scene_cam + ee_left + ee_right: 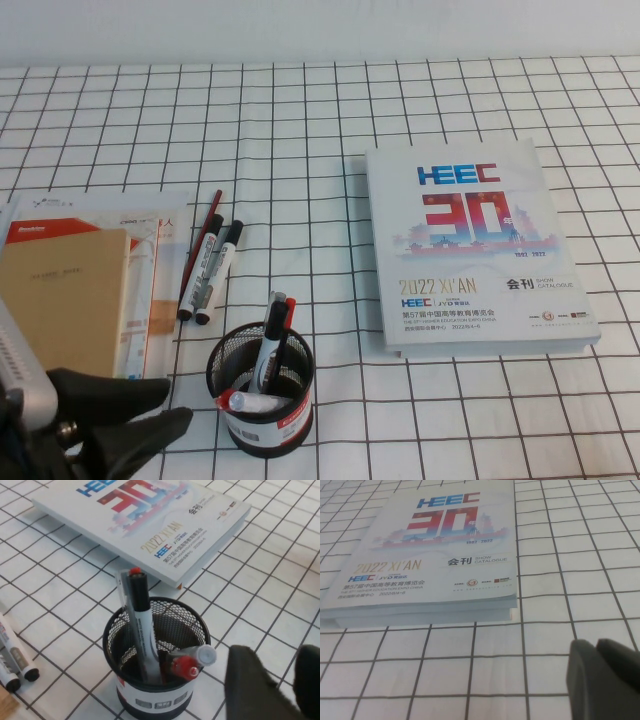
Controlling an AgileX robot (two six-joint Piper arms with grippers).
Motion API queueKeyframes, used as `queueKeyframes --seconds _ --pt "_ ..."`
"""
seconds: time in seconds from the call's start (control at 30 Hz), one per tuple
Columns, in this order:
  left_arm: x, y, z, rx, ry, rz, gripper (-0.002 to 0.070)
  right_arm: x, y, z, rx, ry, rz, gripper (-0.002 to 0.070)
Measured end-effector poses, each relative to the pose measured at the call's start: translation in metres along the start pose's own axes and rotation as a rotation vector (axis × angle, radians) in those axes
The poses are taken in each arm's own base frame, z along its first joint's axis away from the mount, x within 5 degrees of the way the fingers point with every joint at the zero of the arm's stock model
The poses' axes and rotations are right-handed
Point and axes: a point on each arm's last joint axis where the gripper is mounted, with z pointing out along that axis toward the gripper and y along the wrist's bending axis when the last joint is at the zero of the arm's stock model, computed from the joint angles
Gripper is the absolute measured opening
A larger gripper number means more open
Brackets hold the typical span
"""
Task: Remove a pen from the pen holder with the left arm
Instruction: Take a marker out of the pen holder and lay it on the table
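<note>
Hovering my left gripper [178, 403] at the near left of the table, just beside the pen holder [262, 420] on its left side. My fingers [252, 690] are parted with nothing between them, so no grasp yet. Some of the pens are inside the pen holder. A black-capped marker [270, 345] stands nearly upright and pokes well above the rim, a red-tipped pen [289, 304] sits right against it, and a third marker [245, 402] lies slanted low across the opening. My pick is the black-capped marker: tallest, most exposed. Plan, as I judge it: rise above the rim, come in over the pen holder, and put one finger on either side of the marker's top end. Clamp on the barrel just under the cap rather than on the cap, in case the cap pulls off, then lift straight along the marker's axis so it doesn't drag on the mesh wall. Risks: pinching the red-tipped pen along with it, or bumping the pen holder and tipping it. Keep clear of the loose markers [212, 268] on the cloth beyond, the notebook [65, 300] and the catalogue [475, 240]. Right gripper [600, 680] sits low over bare cloth near the catalogue's near edge, fingers pressed together, holding nothing.
</note>
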Motion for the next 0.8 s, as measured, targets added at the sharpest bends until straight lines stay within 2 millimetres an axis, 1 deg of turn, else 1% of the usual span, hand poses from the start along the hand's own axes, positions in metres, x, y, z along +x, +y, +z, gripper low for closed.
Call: queueKeyframes --seconds 0.07,0.1,0.17,0.23,0.37,0.5,0.8 --pt "0.001 0.001 0.001 -0.005 0.012 0.012 0.0232 0.0 0.0 0.0 0.0 0.0 0.0 -0.0015" --pt "0.001 0.002 0.001 -0.006 0.017 0.026 0.0295 0.0 0.0 0.0 0.0 0.0 0.0 -0.0015" --pt "0.002 0.002 0.002 -0.008 0.027 0.06 0.036 0.0 0.0 0.0 0.0 0.0 0.0 -0.0015" --pt "0.003 0.003 0.002 -0.016 0.038 0.115 0.0392 0.0 0.0 0.0 0.0 0.0 0.0 -0.0015" --pt "0.004 0.004 0.002 -0.019 0.052 0.175 0.0411 0.0 0.0 0.0 0.0 0.0 0.0 -0.0015" --pt "0.005 0.007 0.007 -0.008 0.073 0.158 0.0414 0.0 0.0 0.0 0.0 0.0 0.0 -0.0015" --pt "0.009 0.022 0.027 0.001 0.138 0.092 0.0414 0.0 0.0 0.0 0.0 0.0 0.0 -0.0015"
